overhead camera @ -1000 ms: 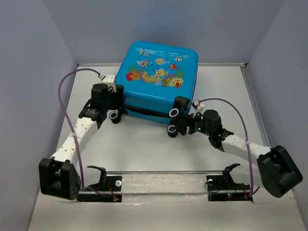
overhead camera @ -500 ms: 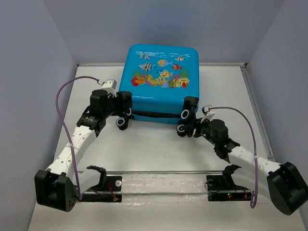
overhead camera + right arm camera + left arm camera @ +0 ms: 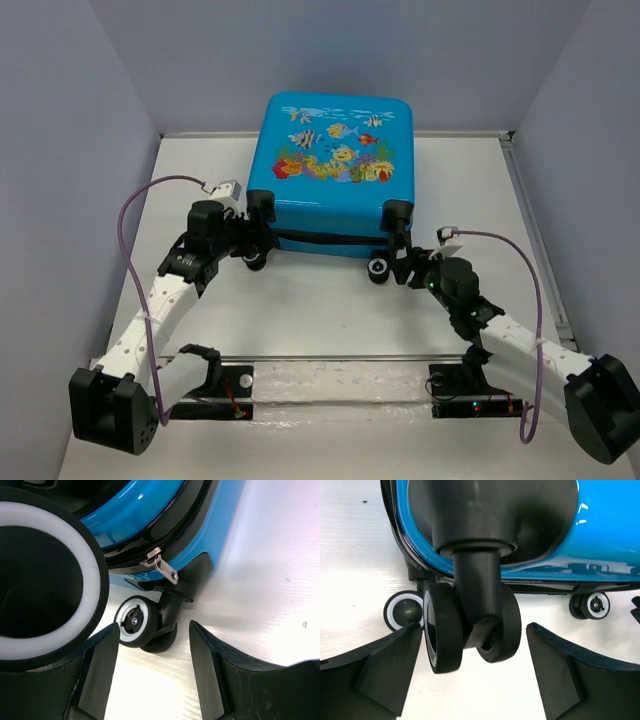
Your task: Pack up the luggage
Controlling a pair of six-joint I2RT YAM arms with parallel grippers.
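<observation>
A close wheel (image 3: pixel 45 580), cropped at left, hides much of the luggage (image 3: pixel 145 515).

Luggage (image 3: pixel 330 195) shell: glossy, smooth blue plastic. Zip pull (image 3: pixel 163 568): bright metal. Wheels (image 3: pixel 441 630): smooth black plastic. Table (image 3: pixel 320 310): matt white.

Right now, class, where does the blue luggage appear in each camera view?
Top external: luggage at centre back, fish print up.
Left wrist: luggage fills the top edge.
Right wrist: luggage in the upper left and centre.
Shared landmark: its black-and-white wheels.
</observation>
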